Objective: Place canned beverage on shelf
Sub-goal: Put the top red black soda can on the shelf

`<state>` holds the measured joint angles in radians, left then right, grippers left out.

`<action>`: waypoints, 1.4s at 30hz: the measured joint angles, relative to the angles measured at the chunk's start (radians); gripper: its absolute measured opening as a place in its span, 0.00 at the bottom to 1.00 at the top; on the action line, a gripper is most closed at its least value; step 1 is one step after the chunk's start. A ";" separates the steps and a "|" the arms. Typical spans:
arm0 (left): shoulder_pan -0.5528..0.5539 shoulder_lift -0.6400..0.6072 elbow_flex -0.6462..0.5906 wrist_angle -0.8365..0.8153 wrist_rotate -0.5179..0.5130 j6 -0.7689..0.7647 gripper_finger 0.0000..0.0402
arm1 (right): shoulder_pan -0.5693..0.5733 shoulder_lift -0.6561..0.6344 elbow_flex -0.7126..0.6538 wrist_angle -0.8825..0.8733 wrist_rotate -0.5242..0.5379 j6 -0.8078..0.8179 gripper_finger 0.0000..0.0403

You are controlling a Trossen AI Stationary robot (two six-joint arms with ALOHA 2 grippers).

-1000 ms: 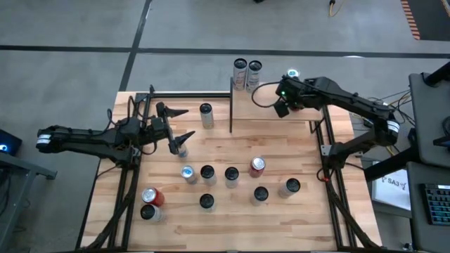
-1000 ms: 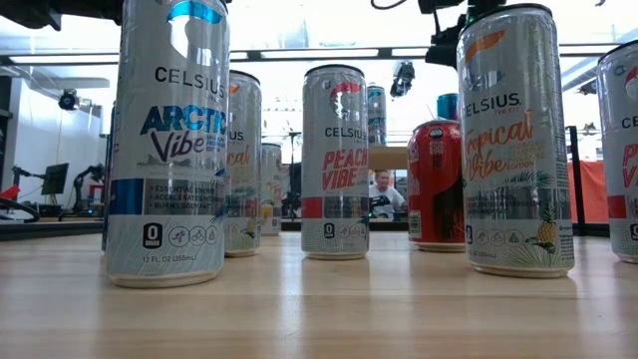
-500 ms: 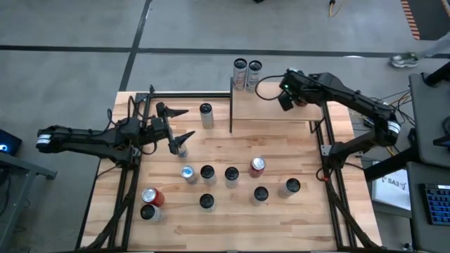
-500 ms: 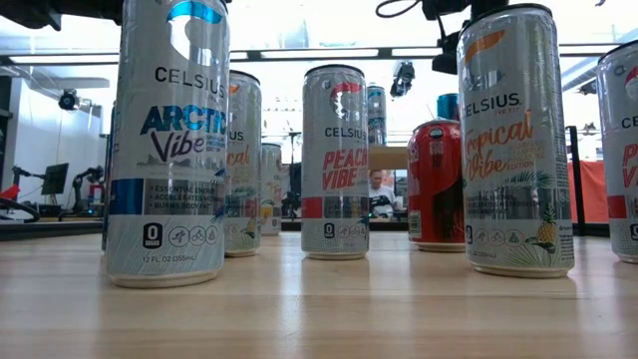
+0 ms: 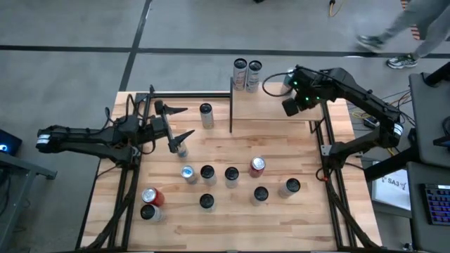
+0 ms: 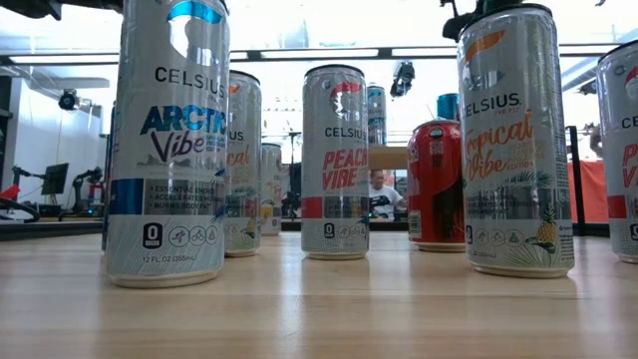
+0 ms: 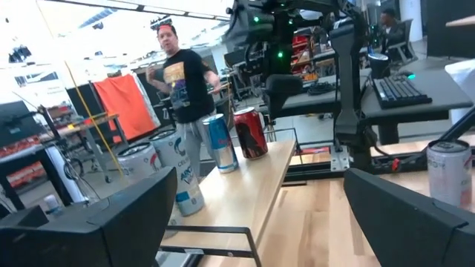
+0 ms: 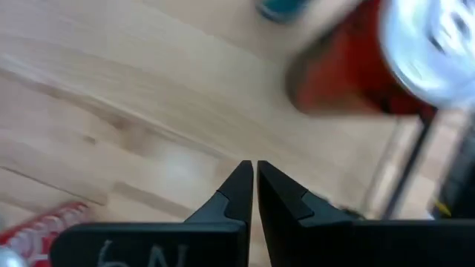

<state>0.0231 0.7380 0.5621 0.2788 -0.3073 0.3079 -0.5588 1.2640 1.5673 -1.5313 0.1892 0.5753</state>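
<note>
While the right gripper (image 5: 292, 107) hangs over the shelf (image 5: 271, 102) in the upper middle of the high view, its fingers (image 8: 239, 194) are pressed together and hold nothing. Two cans (image 5: 247, 73) stand at the shelf's far left corner. At the left of the frame, the left gripper (image 5: 177, 124) waits spread wide and empty beside a can (image 5: 182, 149).

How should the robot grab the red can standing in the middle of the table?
Probably by the round side wall of the red can, near its middle height, reaching in from the shelf side. It stands upright, and the tabletop on that side is bare, while other cans stand close beside and in front of it. The right gripper, now shut, would have to open first.
</note>
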 joint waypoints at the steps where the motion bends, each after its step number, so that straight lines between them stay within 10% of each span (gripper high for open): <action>1: 0.000 0.000 0.000 0.000 0.000 0.009 0.92 | -0.004 0.000 -0.001 -0.020 0.019 0.010 0.03; 21: 0.000 -0.006 0.026 -0.018 0.000 0.055 0.92 | -0.077 0.001 -0.034 0.087 0.245 -0.019 0.03; 31: 0.000 -0.006 0.024 -0.028 0.000 0.055 0.92 | -0.077 0.001 -0.034 0.022 0.079 0.008 0.03; 42: 0.000 -0.006 0.024 -0.029 0.000 0.055 0.92 | -0.097 0.002 -0.034 0.037 0.266 -0.014 0.03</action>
<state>0.0231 0.7315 0.5858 0.2501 -0.3073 0.3626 -0.6556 1.2655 1.5333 -1.4944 0.4553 0.5613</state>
